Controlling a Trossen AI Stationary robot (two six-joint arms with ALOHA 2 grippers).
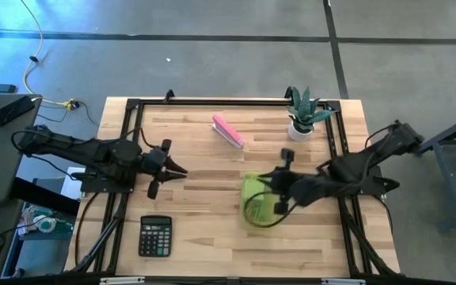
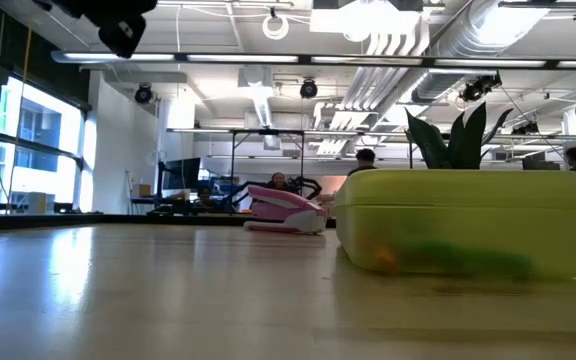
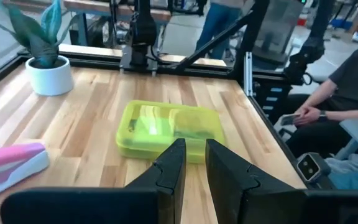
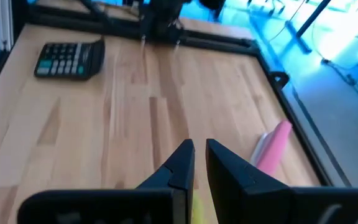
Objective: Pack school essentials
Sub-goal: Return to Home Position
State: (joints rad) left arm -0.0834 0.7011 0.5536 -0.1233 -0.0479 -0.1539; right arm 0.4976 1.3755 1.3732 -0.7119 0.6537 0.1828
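Note:
A shut yellow-green translucent box point(image 1: 253, 202) point(image 2: 468, 222) point(image 3: 169, 127) lies flat on the table right of centre. Through its wall only blurred green and orange shapes show; the stationery cannot be told apart. My right gripper point(image 1: 278, 188) point(image 4: 199, 149) hovers shut above the box, and a strip of the yellow box point(image 4: 195, 210) shows below its fingers. No gripper reaches the box top in the low view. My left gripper point(image 1: 179, 169) point(image 3: 192, 149) is slightly open, raised over the table's left half and pointing at the box.
A pink oblong block point(image 1: 228, 131) point(image 2: 283, 212) point(image 4: 272, 144) lies toward the far edge. A potted plant point(image 1: 303, 115) point(image 3: 45, 62) stands at the far right corner. The black calculator point(image 1: 155, 236) point(image 4: 70, 59) sits near the front left. People show in the room beyond the table point(image 3: 347, 81).

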